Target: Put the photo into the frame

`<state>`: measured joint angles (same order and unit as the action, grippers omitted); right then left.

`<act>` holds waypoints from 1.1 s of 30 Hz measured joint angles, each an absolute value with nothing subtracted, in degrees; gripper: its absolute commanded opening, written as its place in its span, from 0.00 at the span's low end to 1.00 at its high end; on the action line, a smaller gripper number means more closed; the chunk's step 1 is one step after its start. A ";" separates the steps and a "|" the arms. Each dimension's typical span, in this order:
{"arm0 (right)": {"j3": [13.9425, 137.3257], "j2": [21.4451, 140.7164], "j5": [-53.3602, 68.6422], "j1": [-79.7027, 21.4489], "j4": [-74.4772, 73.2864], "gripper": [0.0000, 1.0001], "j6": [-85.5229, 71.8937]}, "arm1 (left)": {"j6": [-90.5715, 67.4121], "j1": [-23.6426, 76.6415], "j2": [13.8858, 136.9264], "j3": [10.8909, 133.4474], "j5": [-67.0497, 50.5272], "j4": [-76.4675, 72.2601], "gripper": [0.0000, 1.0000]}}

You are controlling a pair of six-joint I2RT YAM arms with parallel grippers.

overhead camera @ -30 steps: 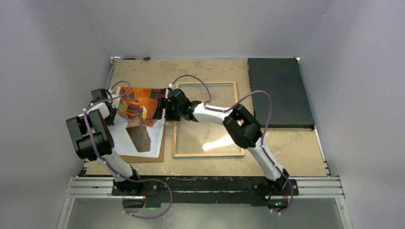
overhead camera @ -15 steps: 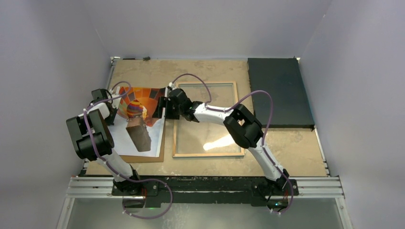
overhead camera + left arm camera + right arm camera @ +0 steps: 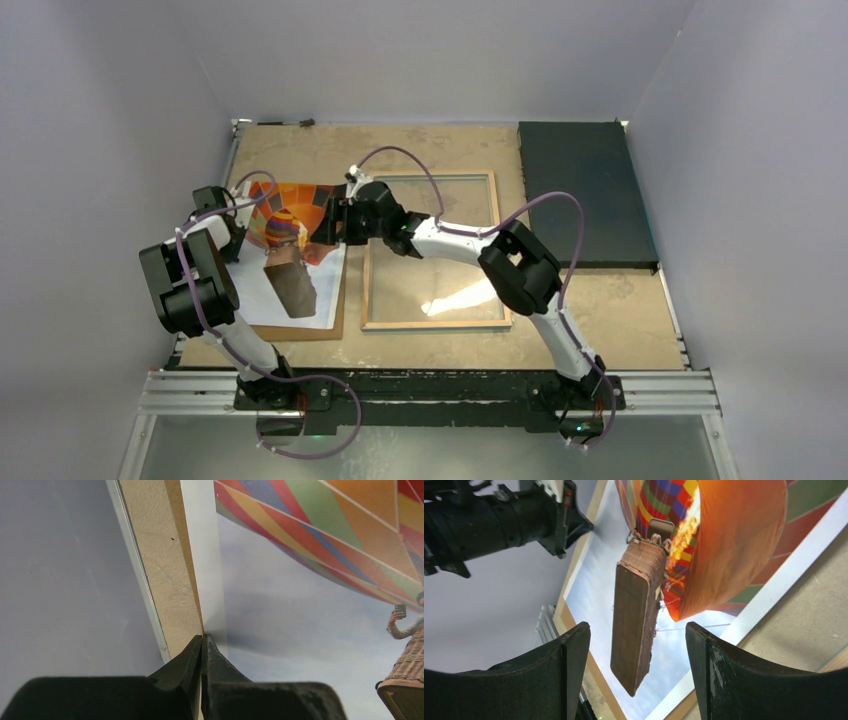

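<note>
Photo (image 3: 285, 205) sits on the brown backing board (image 3: 300, 333), its far end lying flat. Left jaws are pinched together on its white left border, right at the paper's edge, with the bench (image 3: 620, 310) side rail just outside them. Right jaws stand apart and empty over the photo's right side. The printed basket shows between them, and the white right border passes beside one finger. Behind them the frame (image 3: 435, 323) lies flat, tan rim up, a strip of bare bench separating it from the board. Since a second ago the right jaws have shifted leftward over the print and narrowed slightly.
</note>
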<state>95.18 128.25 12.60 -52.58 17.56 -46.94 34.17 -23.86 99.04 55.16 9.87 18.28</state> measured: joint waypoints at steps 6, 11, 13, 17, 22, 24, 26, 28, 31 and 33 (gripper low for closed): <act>96.16 129.60 8.40 -52.93 10.90 0.80 -46.98 | 34.20 -23.86 99.00 55.11 9.87 18.26 0.00; 99.24 131.63 3.99 -53.10 5.37 0.81 -46.81 | 34.20 -23.86 99.00 55.11 9.87 18.26 0.00; 100.97 132.70 2.42 -53.21 3.75 0.81 -46.63 | 34.20 -23.86 99.00 55.09 9.87 18.24 0.00; 103.22 134.30 -0.12 -53.21 1.15 0.81 -46.24 | 34.17 -23.86 98.98 55.07 9.85 18.22 0.00; 105.78 136.05 -1.48 -53.25 -0.19 0.81 -45.91 | 34.20 -23.86 98.96 55.07 9.85 18.24 0.00; 106.65 136.59 -1.98 -53.32 -0.19 0.81 -45.78 | 34.20 -23.86 98.94 55.05 9.82 18.24 0.00; 107.04 136.77 -2.02 -53.36 -0.34 0.80 -45.76 | 34.20 -23.86 98.91 55.05 9.82 18.24 0.00; 107.15 136.92 -2.02 -53.36 -0.27 0.80 -45.76 | 34.20 -23.86 98.89 54.98 9.82 18.17 0.00; 107.15 136.92 -2.00 -53.36 -0.08 0.80 -45.76 | 34.20 -23.86 98.87 54.92 9.82 18.09 0.00; 107.09 136.92 -2.00 -53.36 0.40 0.80 -45.76 | 34.22 -23.86 98.80 54.85 9.80 18.00 0.00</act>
<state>107.09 136.92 -2.00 -53.36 0.40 -45.76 34.22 -23.86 98.80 54.85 9.80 18.00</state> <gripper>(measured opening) 0.801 0.002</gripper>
